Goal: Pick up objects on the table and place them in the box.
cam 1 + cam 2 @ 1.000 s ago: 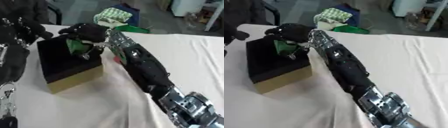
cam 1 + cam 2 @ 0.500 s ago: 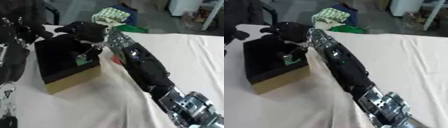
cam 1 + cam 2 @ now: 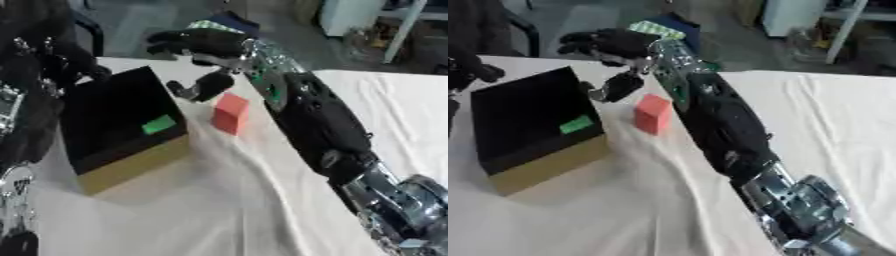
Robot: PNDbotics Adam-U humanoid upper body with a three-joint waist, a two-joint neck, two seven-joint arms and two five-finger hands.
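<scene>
Both eyes sit in the robot's head, looking down and forward across the table [image 3: 219, 200] from close above. They share nearly everything: box [image 3: 531, 120], red block [image 3: 230, 114], right arm [image 3: 719, 130].

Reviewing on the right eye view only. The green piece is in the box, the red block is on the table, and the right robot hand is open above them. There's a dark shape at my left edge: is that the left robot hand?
Observer: Yes. The left eye view shows the left robot hand by the black box's far left corner.
Operator: And where is its arm?
Observer: The left arm runs down the picture's left edge beside the box, with silver joints showing. The green piece inside is uncovered.
</scene>
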